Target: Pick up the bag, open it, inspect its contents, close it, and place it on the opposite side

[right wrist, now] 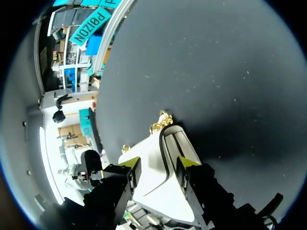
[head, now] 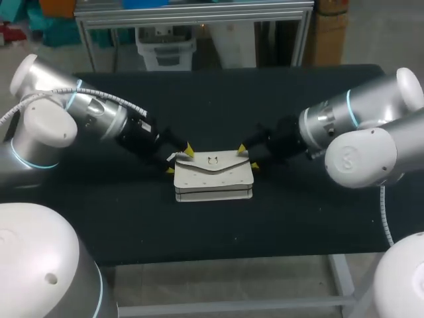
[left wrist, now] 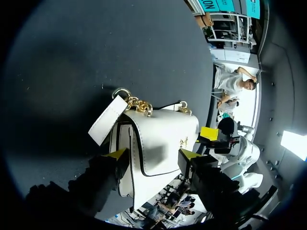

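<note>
Pick-up step. Bag rests at middle of table, flap closed. My left gripper pinches its left end, right gripper its right end, both jaws narrow on it. Next, I judge: lift level, both arms together, before freeing one for flap.

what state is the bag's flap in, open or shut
Shut. The bag has its flap folded down flat over the front, and no view shows the inside.
</note>
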`<state>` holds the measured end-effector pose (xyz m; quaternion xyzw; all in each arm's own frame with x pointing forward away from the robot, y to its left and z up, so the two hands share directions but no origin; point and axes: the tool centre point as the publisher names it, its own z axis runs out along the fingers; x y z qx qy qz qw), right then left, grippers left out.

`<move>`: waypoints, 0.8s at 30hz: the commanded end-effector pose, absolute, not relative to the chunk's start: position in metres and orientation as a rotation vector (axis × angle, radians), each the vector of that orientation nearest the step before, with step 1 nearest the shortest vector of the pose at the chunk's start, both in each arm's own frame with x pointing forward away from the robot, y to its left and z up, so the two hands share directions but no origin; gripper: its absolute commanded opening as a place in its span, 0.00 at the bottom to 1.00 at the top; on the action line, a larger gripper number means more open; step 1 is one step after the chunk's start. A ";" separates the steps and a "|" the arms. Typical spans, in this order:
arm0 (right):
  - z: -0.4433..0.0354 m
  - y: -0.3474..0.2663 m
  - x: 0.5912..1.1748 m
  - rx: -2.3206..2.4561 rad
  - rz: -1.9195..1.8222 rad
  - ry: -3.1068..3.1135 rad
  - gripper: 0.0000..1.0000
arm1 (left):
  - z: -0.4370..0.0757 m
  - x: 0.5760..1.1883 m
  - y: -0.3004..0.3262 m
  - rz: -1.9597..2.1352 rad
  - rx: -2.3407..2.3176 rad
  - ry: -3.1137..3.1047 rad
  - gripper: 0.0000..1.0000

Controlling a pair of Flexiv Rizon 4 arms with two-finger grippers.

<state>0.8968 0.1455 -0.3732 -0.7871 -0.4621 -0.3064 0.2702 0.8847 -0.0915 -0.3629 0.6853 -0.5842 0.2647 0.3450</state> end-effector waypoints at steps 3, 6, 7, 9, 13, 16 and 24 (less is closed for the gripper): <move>-0.381 0.154 0.898 -2.099 -0.874 -1.249 0.38 | -0.368 0.889 -0.098 0.675 1.762 -1.517 0.00; -0.383 0.154 0.897 -2.072 -0.916 -1.253 0.36 | -0.368 0.888 -0.099 0.673 1.755 -1.518 0.00; -0.384 0.154 0.896 -2.067 -0.929 -1.250 0.35 | -0.369 0.888 -0.100 0.672 1.753 -1.517 0.00; -0.385 0.153 0.894 -2.060 -0.953 -1.251 0.24 | -0.370 0.888 -0.101 0.672 1.749 -1.513 0.00; -0.388 0.152 0.891 -2.036 -0.999 -1.257 0.00 | -0.372 0.888 -0.101 0.694 1.734 -1.479 0.00; -0.389 0.151 0.889 -2.023 -1.022 -1.261 0.00 | -0.373 0.888 -0.101 0.695 1.730 -1.467 0.00; -0.382 0.146 0.888 -2.009 -1.051 -1.281 0.79 | -0.371 0.886 -0.099 0.691 1.745 -1.473 0.39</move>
